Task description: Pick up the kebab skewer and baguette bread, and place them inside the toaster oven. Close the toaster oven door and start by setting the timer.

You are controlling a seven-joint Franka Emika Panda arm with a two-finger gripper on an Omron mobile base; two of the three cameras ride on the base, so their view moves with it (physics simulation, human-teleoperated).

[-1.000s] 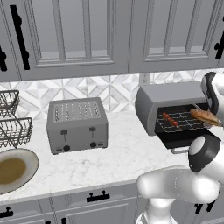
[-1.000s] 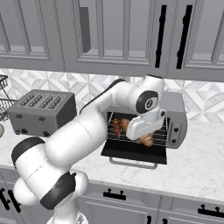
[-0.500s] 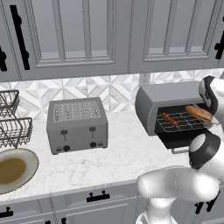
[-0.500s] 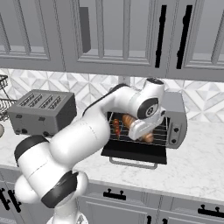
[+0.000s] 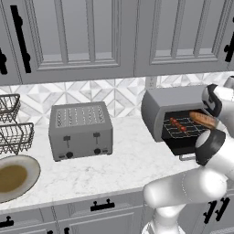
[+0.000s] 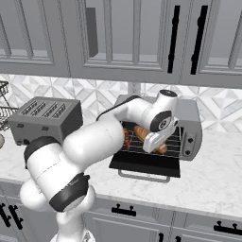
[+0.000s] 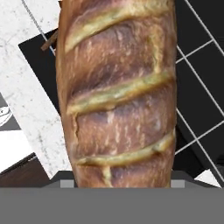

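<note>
Gripping the baguette bread (image 7: 117,94) across its midsection, the gripper (image 6: 152,142) carries a light, stiff, crusty loaf over the toaster oven (image 5: 171,103) rack, kebab skewer (image 5: 178,124) at 9 o'clock.

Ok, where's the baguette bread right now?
The baguette bread is at the open toaster oven, over its wire rack on the right side, with the kebab skewer lying on the rack to its left in the left base view.
</note>
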